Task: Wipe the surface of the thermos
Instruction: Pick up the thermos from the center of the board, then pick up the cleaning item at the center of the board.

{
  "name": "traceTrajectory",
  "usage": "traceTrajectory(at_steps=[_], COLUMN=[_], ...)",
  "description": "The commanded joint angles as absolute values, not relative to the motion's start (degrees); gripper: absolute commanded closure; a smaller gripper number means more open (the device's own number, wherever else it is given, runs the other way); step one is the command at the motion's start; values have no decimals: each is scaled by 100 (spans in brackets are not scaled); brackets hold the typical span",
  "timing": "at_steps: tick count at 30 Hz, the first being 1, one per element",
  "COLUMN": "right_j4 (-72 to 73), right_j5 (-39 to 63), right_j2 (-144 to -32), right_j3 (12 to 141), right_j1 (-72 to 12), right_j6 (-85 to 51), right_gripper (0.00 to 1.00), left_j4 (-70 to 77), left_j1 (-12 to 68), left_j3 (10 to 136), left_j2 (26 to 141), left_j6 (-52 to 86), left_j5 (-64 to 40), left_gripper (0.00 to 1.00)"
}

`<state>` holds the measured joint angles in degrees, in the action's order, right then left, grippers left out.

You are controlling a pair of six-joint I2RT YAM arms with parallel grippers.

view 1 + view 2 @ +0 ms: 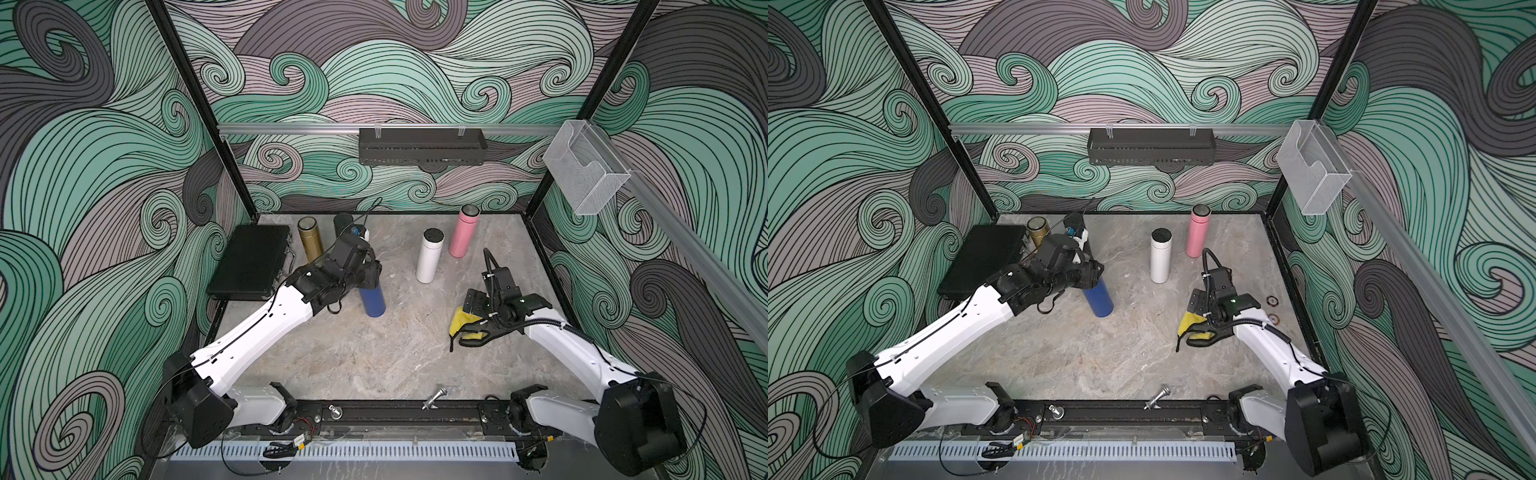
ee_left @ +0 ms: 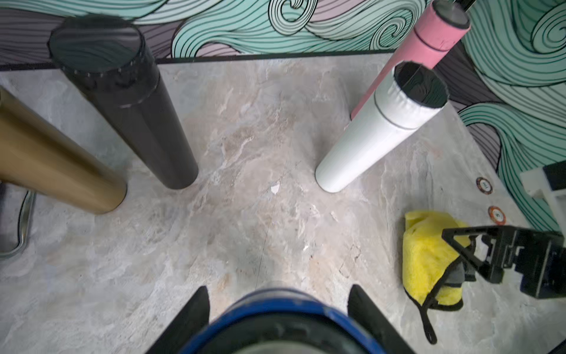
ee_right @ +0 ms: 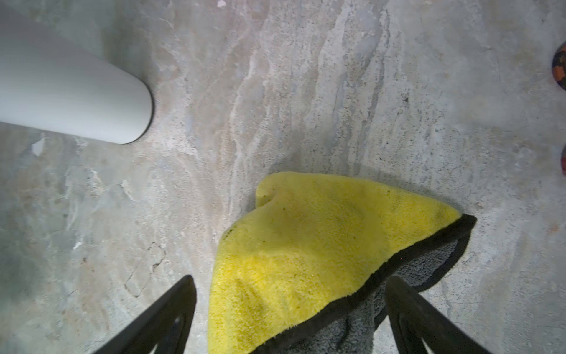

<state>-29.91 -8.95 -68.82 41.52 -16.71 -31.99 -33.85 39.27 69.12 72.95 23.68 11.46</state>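
At the far left of the table (image 1: 395, 357) lies a black case (image 1: 249, 262), flat and closed; just beside it, toward the back wall, a gold thermos (image 1: 309, 241) stands upright, with a black thermos (image 1: 343, 222) next to it, partly hidden behind the left arm in both top views. The left tool (image 2: 279, 288) reaches in from the near left corner and clamps the blue thermos (image 1: 373, 301) close to its top; in the left wrist view its two black fingers (image 2: 196, 309) press against either side of the blue rim. The blue thermos sits left of the table's centre, in front of the gold and black ones and apart from them, its base down at the marble surface; whether it rests there or is lifted slightly I cannot tell. Right of centre a white thermos (image 1: 430, 257) with a black lid stands upright; a pink thermos (image 1: 464, 232) stands just behind it, nearer the back wall. Further right and nearer the front, a yellow cloth (image 1: 459, 320) with black edging and a grey underside lies crumpled on the table; the right tool (image 3: 291, 285) hangs over it with its jaws spread wide, one on each side of the cloth, and one finger (image 3: 174, 309) stands clear of the fabric. Two small poker chips (image 1: 1273, 309) lie near the right edge of the table.
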Motion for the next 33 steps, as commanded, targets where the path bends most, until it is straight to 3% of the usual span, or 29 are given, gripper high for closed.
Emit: traceTrajectory(at_steps=[1, 10, 33], right_j4=[-3030, -3073, -3424], right_j5=[-1067, -651, -1002], right_j2=[-7050, -7796, -8786], right_j3=[4240, 4536, 4533], right_j1=[-1545, -1479, -1485], right_j6=[-3112, -2989, -3063], right_gripper=[3, 0, 2], left_j4=[-3362, -3296, -3084], left_j1=[3938, 3934, 3896], left_j3=[6969, 6851, 6867], left_j2=[7132, 7190, 7393], left_j6=[2477, 2566, 2478], left_j5=[1133, 1356, 1584], left_gripper=[100, 100, 100])
